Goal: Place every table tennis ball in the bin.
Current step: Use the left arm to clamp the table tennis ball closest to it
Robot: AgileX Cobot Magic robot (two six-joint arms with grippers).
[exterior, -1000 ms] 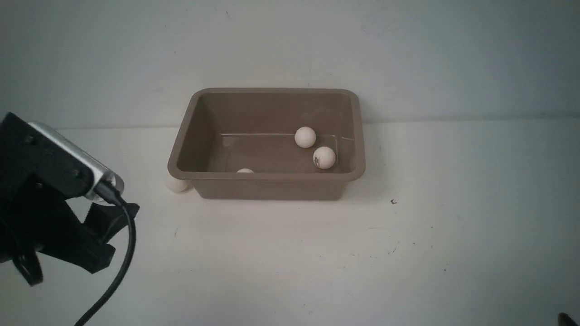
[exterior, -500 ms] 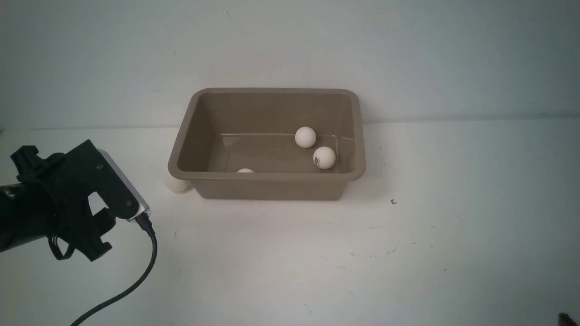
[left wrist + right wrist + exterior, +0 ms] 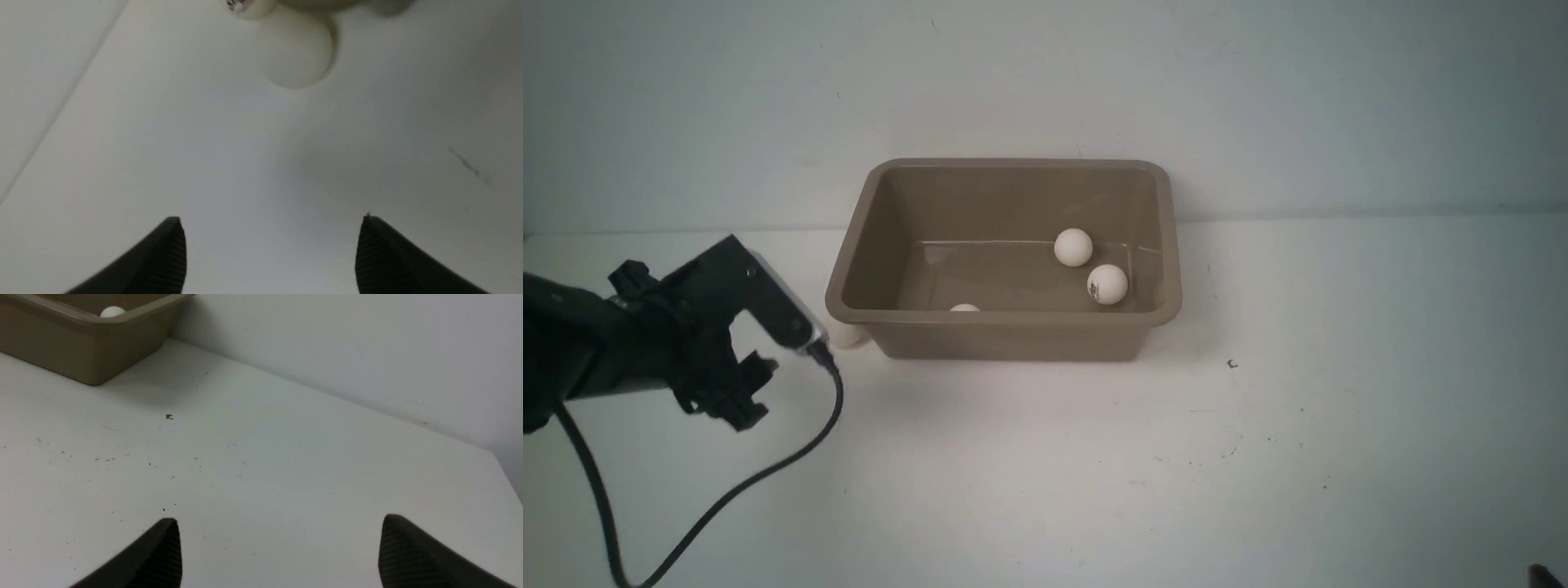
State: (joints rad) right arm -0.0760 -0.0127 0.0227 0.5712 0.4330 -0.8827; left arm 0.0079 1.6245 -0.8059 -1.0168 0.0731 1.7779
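Note:
The taupe bin (image 3: 1013, 339) stands at mid-table with three table tennis balls in it: one at the back (image 3: 1073, 247), one with a dark print (image 3: 1107, 283), and one (image 3: 965, 308) mostly hidden behind the front wall. Another ball (image 3: 848, 336) lies on the table against the bin's left front corner. My left gripper (image 3: 754, 394) is open and empty, a short way left of it. In the left wrist view that ball (image 3: 294, 57) lies ahead of the gripper (image 3: 270, 222), apart from the fingers. My right gripper (image 3: 280, 524) is open over bare table.
A second white round shape with a dark print (image 3: 245, 5) is cut off by the edge of the left wrist view, beside the ball. The wall rises just behind the bin (image 3: 81, 351). A black cable (image 3: 768, 474) trails from the left wrist. A small dark speck (image 3: 1232, 364) lies on the table.
My left arm has swung forward and to the right, toward the ball at the bin's left front corner, jaws still open. The balls, the bin and the right arm have not moved.

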